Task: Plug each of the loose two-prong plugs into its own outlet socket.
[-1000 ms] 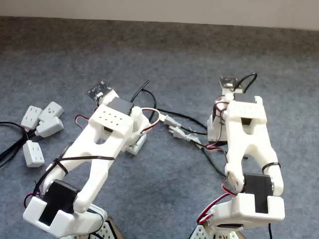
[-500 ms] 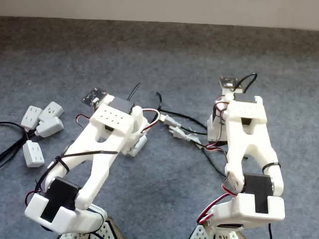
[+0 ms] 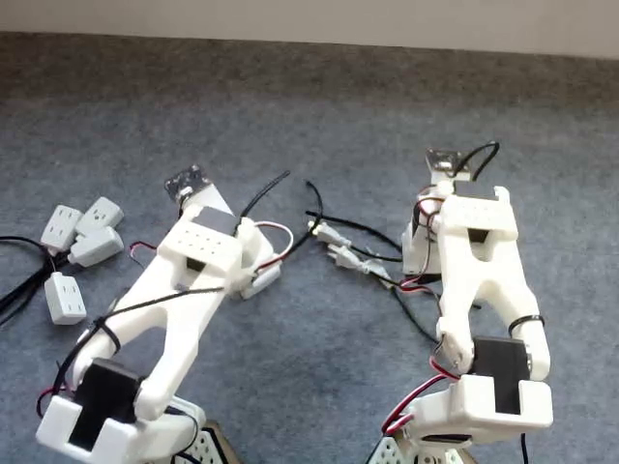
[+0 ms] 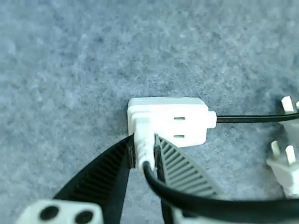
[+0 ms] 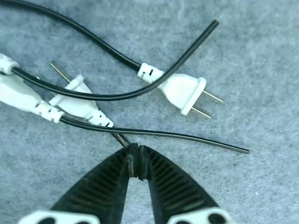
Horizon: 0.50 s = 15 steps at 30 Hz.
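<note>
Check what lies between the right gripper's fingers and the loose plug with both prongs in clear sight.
In the right wrist view, one black cord crosses the carpet between the right gripper and that plug; the rest is bare carpet.

left arm [image 3: 184,304] extended, jaws clamped | right arm [image 3: 481,266] extended, jaws closed together

Counts:
- 2 white plastic robot arms: left arm [image 3: 184,290], right arm [image 3: 479,271].
- 5 white plastic outlet socket blocks. Four are grouped: block A [image 3: 61,225], block B [image 3: 101,212], block C [image 3: 97,246], block D [image 3: 66,298]. The fifth block [image 4: 168,120] is apart from them.
- 3 white two-prong plugs confirmed: loose plug 1 [image 3: 326,233], loose plug 2 [image 3: 345,257], third plug [image 4: 142,140] touching the fifth block.
- 2 more white two-prong plugs [image 5: 18,95], partly cut off.
- Black cords [image 4: 252,119]: several, tangled, exact number unclear.
</note>
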Each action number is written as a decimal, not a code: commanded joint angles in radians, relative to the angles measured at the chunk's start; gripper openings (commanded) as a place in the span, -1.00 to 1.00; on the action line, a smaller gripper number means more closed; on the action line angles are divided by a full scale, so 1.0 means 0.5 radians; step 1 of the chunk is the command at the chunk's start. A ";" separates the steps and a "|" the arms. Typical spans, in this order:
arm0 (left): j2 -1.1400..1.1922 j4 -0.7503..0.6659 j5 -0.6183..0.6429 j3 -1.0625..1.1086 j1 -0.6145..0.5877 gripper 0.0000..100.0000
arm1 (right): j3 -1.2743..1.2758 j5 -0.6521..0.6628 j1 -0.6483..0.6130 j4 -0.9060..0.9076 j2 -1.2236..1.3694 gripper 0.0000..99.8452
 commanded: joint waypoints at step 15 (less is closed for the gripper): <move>-0.014 0.095 -1.534 -0.186 -0.361 -0.44 | 0.011 -0.021 0.017 -0.023 -0.020 -0.99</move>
